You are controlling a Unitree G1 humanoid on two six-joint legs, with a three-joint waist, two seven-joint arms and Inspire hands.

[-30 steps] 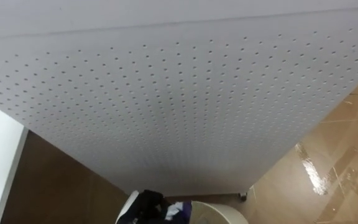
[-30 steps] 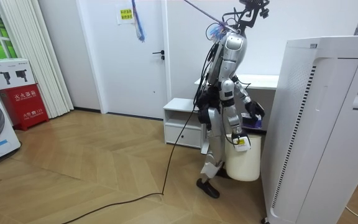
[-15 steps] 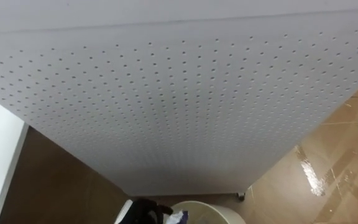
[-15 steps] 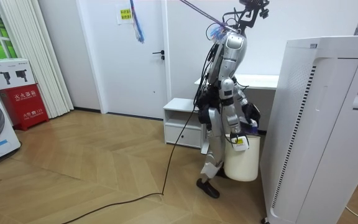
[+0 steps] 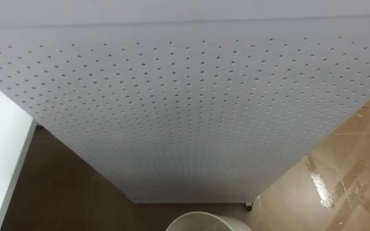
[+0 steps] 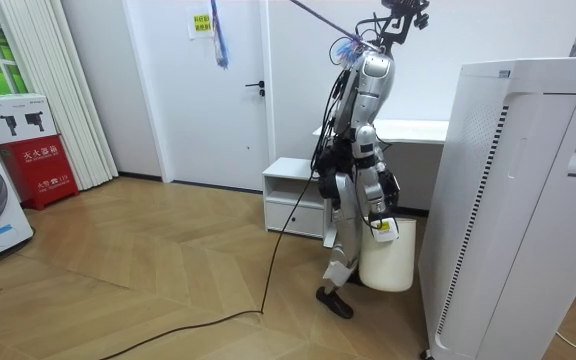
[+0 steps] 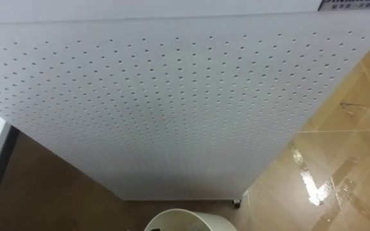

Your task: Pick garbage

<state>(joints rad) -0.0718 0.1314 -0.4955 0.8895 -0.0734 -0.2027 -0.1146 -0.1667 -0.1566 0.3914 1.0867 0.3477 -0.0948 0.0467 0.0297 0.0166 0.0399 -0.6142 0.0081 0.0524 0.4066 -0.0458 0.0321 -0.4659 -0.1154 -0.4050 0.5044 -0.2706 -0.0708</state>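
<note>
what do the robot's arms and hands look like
In the room view both arms are slim, silver-grey metal with darker joints, and dark cables bunch at its back. The right hand is dark with a small white and yellow tag on it. The left hand looks black all over.

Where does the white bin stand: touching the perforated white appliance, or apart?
Apart: the left eye view shows brown floor between the white bin and the perforated white appliance.
</note>
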